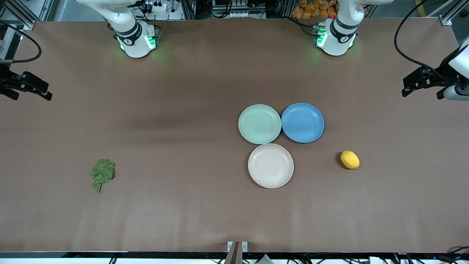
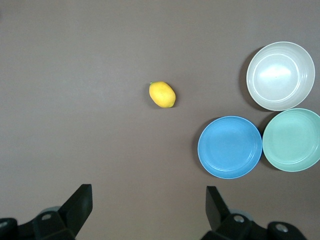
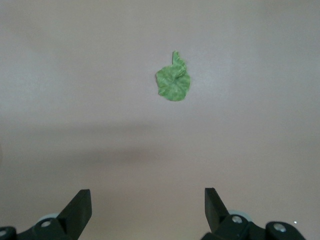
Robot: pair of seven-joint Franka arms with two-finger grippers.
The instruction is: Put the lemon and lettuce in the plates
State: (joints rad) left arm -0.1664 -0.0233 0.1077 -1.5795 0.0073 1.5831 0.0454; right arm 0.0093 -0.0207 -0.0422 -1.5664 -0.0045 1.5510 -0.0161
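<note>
The yellow lemon [image 1: 350, 160] lies on the table toward the left arm's end, apart from the plates; it also shows in the left wrist view [image 2: 162, 94]. The dark-green lettuce [image 1: 102, 173] lies flat toward the right arm's end, also in the right wrist view [image 3: 173, 81]. The mint plate [image 1: 259, 124] and the beige plate [image 1: 270, 165] sit mid-table, both empty. My left gripper [image 2: 148, 192] is open and empty, held high at the left arm's end [image 1: 421, 88]. My right gripper [image 3: 147, 196] is open and empty, held high at the right arm's end [image 1: 29, 91].
A blue plate [image 1: 302, 122], empty, touches the mint plate on the side toward the left arm's end. The beige plate lies nearer to the front camera than both. The brown table [image 1: 183, 110] is bare between the lettuce and the plates.
</note>
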